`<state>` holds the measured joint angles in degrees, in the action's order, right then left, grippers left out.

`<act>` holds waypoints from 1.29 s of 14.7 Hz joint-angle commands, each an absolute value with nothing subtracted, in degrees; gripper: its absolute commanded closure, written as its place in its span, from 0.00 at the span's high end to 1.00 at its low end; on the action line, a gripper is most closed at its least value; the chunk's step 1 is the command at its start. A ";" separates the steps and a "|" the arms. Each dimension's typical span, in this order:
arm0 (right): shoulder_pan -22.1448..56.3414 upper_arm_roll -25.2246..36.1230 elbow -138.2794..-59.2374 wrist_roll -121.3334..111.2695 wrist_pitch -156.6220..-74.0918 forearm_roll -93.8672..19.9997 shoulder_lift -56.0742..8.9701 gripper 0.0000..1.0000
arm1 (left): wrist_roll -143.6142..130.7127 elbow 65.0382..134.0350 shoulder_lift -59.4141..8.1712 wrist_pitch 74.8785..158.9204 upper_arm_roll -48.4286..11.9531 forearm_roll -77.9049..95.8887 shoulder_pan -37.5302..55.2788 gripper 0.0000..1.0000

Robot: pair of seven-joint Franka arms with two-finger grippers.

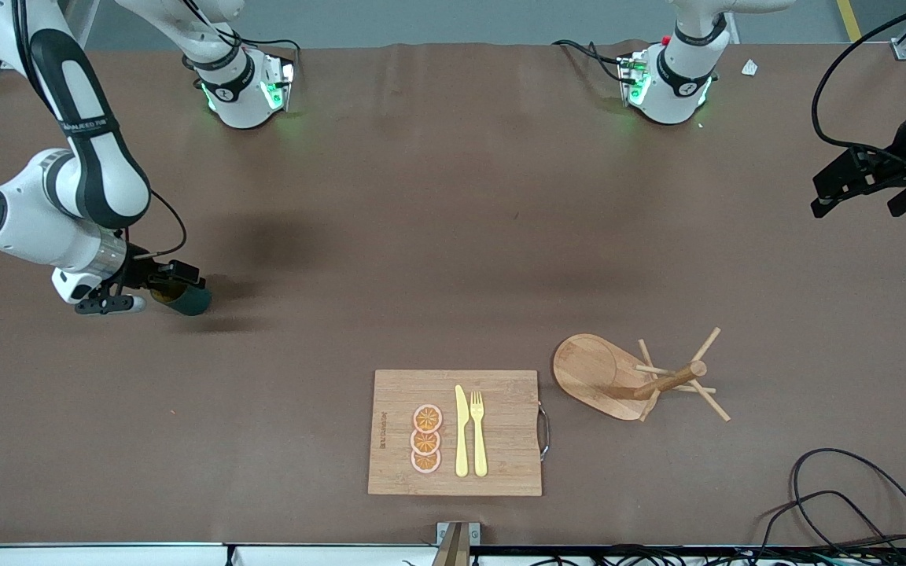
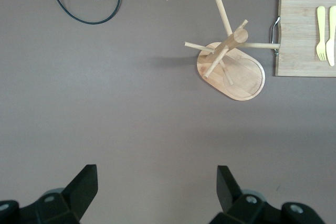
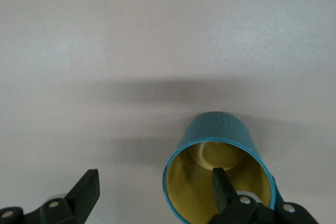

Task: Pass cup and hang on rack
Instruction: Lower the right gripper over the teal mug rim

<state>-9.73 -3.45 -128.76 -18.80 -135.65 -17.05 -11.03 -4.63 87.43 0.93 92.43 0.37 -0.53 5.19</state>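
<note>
right gripper [image 1: 156, 292] at the right arm's end of the table, jaws wide, one finger inside the cup [image 1: 188, 299]. left gripper [image 1: 862, 189] waits wide open, holding nothing. rack [image 1: 632, 379] stands beside the cutting board [image 1: 457, 432].

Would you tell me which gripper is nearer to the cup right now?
Right. The right gripper is at the cup, one finger inside it; the left gripper waits at the table's left-arm end.
</note>
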 commanded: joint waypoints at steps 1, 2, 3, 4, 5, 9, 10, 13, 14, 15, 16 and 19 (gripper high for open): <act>-9.14 -3.34 -132.10 -15.38 -138.94 -12.06 -7.30 0.96 | -3.60 86.13 0.35 91.49 0.44 -0.53 4.92 1.00; -9.23 -3.34 -132.53 -15.38 -140.43 -11.08 -7.03 0.96 | -3.60 86.13 0.35 91.49 0.44 -0.53 4.92 1.00; -9.14 -3.34 -133.06 -15.29 -141.84 -10.29 -6.51 0.96 | -3.60 86.13 0.35 91.49 0.44 -0.53 4.92 1.00; -9.14 -3.34 -133.33 -14.60 -142.38 -9.67 -6.24 0.96 | -3.60 86.13 0.35 91.49 0.44 -0.53 4.92 1.00; -9.14 -3.34 -133.85 -13.46 -142.82 -8.71 -6.15 0.96 | -3.60 86.13 0.35 91.49 0.44 -0.53 4.92 1.00; -9.05 -3.51 -136.58 -11.60 -146.15 -7.65 -5.01 0.95 | -3.60 86.13 0.35 91.49 0.44 -0.53 4.92 1.00; -8.97 -3.52 -137.28 -10.91 -146.60 -7.65 -5.01 0.95 | -3.60 86.13 0.35 91.49 0.44 -0.53 4.92 1.00; -7.56 -3.52 -138.25 -8.70 -146.78 -7.65 -5.01 0.95 | -3.60 86.13 0.35 91.49 0.44 -0.53 4.92 1.00; -7.47 -3.52 -138.25 -8.53 -146.78 -7.65 -5.01 0.95 | -3.60 86.13 0.35 91.49 0.44 -0.53 4.92 1.00; -7.47 -3.60 -138.34 -8.18 -146.86 -7.65 -5.10 0.95 | -3.60 86.13 0.35 91.49 0.44 -0.53 4.92 1.00; -7.21 -3.60 -138.43 -8.09 -146.87 -7.65 -5.18 0.95 | -3.60 86.13 0.35 91.49 0.44 -0.53 4.92 1.00; -7.03 -3.52 -138.51 -8.09 -148.52 -7.56 -5.80 0.95 | -3.60 86.13 0.35 91.49 0.44 -0.53 4.92 1.00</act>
<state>-7.25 -3.52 -136.33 -9.61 -146.44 -8.71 -7.38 -4.63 87.43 0.92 92.43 0.38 -0.53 5.17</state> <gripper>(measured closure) 0.048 0.000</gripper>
